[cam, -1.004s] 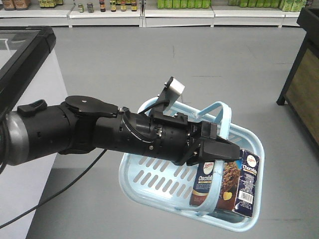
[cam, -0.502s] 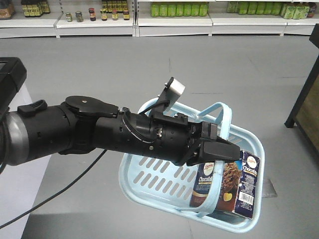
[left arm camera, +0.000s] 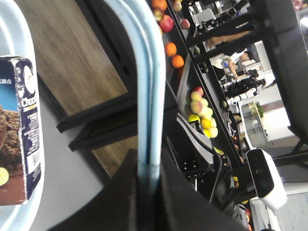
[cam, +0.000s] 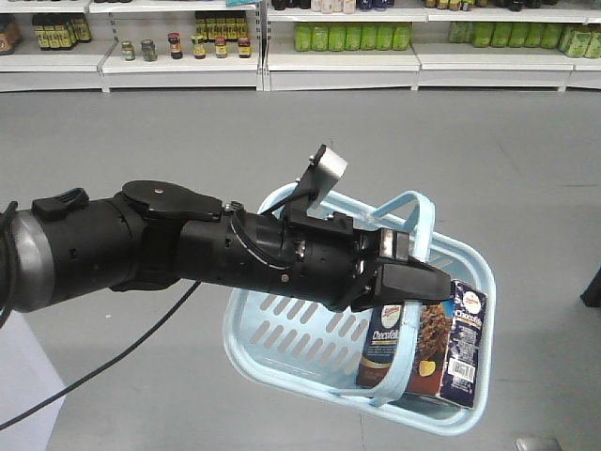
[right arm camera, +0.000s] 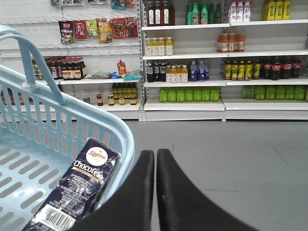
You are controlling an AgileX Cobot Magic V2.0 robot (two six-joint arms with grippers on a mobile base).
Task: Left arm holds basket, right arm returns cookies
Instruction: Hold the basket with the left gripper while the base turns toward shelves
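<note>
My left arm (cam: 141, 246) reaches right across the front view. Its gripper (cam: 413, 280) is shut on the two handles of the light blue basket (cam: 282, 329), which hangs above the grey floor. In the left wrist view the handles (left arm camera: 149, 72) run up from between the jaws of the left gripper (left arm camera: 148, 168). The navy Chocofello cookies box (cam: 423, 343) stands upright in the basket's right end; it also shows in the left wrist view (left arm camera: 19, 130). In the right wrist view my right gripper (right arm camera: 155, 154) is shut and empty, just right of the basket rim (right arm camera: 115, 130) and the cookies (right arm camera: 77, 192).
Store shelves of bottles and jars line the far wall (cam: 338, 38), seen closer in the right wrist view (right arm camera: 192, 91). A dark fruit rack (left arm camera: 202, 106) and a wood-panelled stand (left arm camera: 72, 57) are by the basket. A white counter corner (cam: 19, 385) is at lower left.
The background has slid: the white freezer at the left has mostly left the view and the far shelves show more. The left arm, basket and cookies keep their places in the frame.
</note>
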